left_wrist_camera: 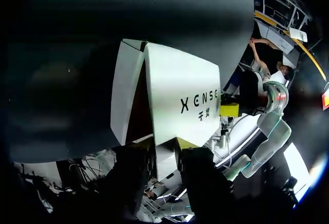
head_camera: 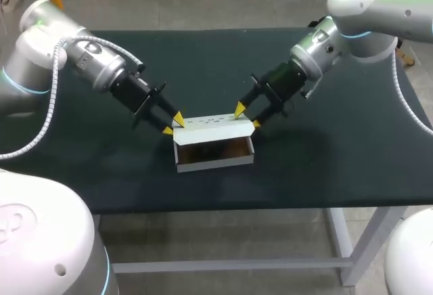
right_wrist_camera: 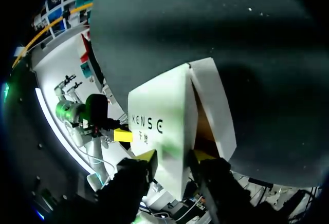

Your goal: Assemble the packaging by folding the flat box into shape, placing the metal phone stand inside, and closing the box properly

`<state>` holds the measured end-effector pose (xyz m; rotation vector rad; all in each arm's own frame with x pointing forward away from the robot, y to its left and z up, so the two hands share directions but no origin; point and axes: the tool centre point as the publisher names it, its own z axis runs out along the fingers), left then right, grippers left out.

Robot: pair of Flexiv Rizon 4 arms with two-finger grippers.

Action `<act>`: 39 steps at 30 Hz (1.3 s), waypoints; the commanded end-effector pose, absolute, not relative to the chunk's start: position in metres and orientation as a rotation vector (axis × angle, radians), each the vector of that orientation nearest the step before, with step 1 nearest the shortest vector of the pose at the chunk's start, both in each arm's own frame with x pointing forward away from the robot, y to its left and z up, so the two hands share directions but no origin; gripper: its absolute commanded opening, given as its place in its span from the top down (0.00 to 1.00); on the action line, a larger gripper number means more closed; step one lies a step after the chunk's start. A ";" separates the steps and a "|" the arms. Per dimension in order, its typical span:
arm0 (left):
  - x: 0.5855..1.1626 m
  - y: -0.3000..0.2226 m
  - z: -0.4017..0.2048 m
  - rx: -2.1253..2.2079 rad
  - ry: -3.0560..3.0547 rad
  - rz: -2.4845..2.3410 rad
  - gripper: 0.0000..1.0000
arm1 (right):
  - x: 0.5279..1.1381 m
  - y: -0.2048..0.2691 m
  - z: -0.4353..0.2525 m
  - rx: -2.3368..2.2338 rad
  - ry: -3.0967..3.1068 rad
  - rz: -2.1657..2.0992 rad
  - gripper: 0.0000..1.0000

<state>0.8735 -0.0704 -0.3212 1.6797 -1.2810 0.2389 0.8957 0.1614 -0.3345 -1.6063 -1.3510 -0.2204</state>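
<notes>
L hand, R hand: box lid

The left pincer grips the near end of the white box, whose lid stands raised above the dark desk. The right pincer shows at the far end.

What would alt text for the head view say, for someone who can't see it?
A small white box sits open on a dark green table, its lid folded partway forward over it. The left arm and right arm reach in from either side, yellow-tipped jaws gripping the lid's two ends.
</notes>
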 end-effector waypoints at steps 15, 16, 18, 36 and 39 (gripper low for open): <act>0.865 -0.065 -0.330 1.720 -1.378 0.248 0.60 | 0.887 0.158 -0.344 -1.609 -1.387 -0.239 0.52; 0.865 -0.064 -0.330 1.732 -1.383 0.254 0.60 | 0.887 0.158 -0.344 -1.609 -1.389 -0.239 0.52; 0.864 -0.064 -0.330 1.730 -1.403 0.257 0.58 | 0.887 0.158 -0.345 -1.607 -1.394 -0.240 0.52; 0.858 -0.059 -0.323 1.838 -1.514 0.339 0.53 | 0.888 0.161 -0.351 -1.624 -1.426 -0.240 0.51; 0.856 -0.058 -0.320 1.838 -1.535 0.365 0.53 | 0.888 0.160 -0.352 -1.626 -1.430 -0.240 0.51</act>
